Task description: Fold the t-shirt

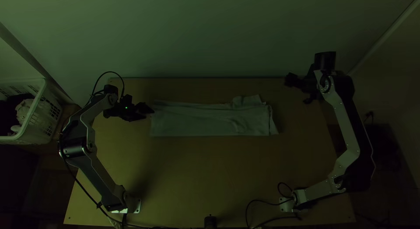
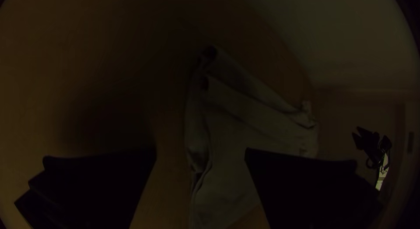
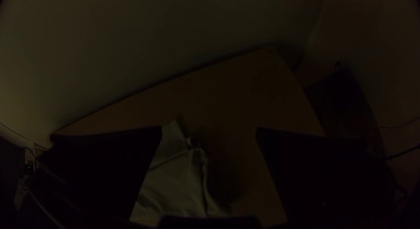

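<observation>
The t-shirt (image 1: 205,120) lies on the table as a long, narrow folded strip, with a small bunched part at its upper right. My left gripper (image 1: 148,111) is open at the strip's left end, its fingertips beside or just above the cloth edge. In the left wrist view the folded layers of the t-shirt (image 2: 245,137) show beyond my left gripper (image 2: 200,153), which has nothing between its fingers. My right gripper (image 1: 297,89) stands off to the upper right of the cloth. In the right wrist view my right gripper (image 3: 209,132) is wide open, near the t-shirt's (image 3: 175,181) bunched end.
The wooden table (image 1: 197,176) has bare room in front of the cloth. A wall (image 1: 210,32) rises behind its far edge. A white basket (image 1: 46,110) holding cloth stands left of the table. Cables run near both arm bases, and a small dark object (image 1: 210,222) is at the near edge.
</observation>
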